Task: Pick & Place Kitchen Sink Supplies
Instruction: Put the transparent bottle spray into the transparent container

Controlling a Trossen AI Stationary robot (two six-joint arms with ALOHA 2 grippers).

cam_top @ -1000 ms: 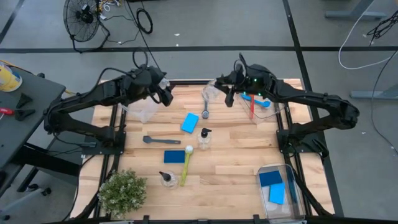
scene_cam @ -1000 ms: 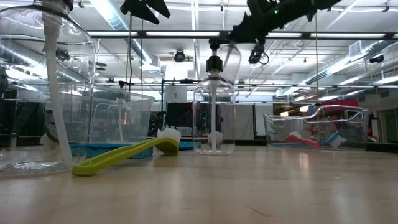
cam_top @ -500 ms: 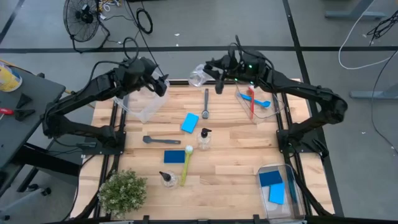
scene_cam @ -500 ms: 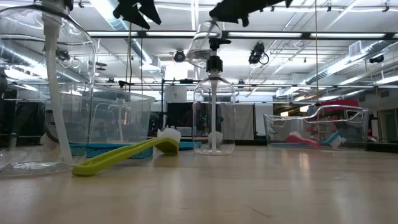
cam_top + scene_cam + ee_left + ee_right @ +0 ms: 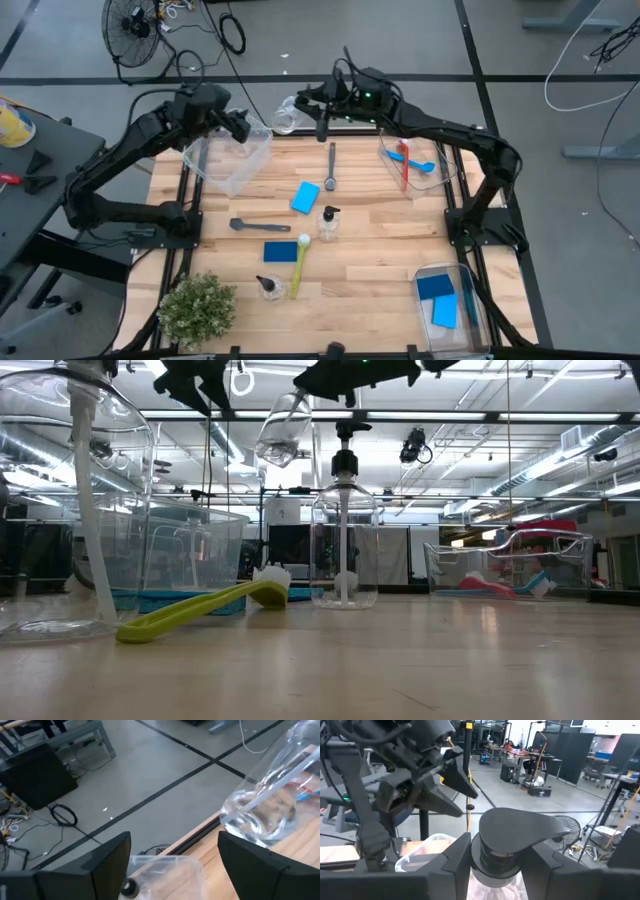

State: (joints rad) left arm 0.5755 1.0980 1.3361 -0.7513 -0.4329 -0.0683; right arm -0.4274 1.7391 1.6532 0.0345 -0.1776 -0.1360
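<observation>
Grey floor surrounds the wooden worktop (image 5: 380, 250). Above its far-left bin (image 5: 228, 165), the left gripper (image 5: 243, 123) hovers, fingers spread. Beside it, the right gripper (image 5: 318, 110) pinches a clear bottle (image 5: 286, 116) by its black top, aloft.

Between my left gripper (image 5: 243, 124) and right gripper (image 5: 318, 108) hangs the held bottle (image 5: 285, 116); to its left, the clear bin (image 5: 228, 165).

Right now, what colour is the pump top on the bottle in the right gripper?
Black pump top on a clear bottle; right wrist view shows it best.
</observation>
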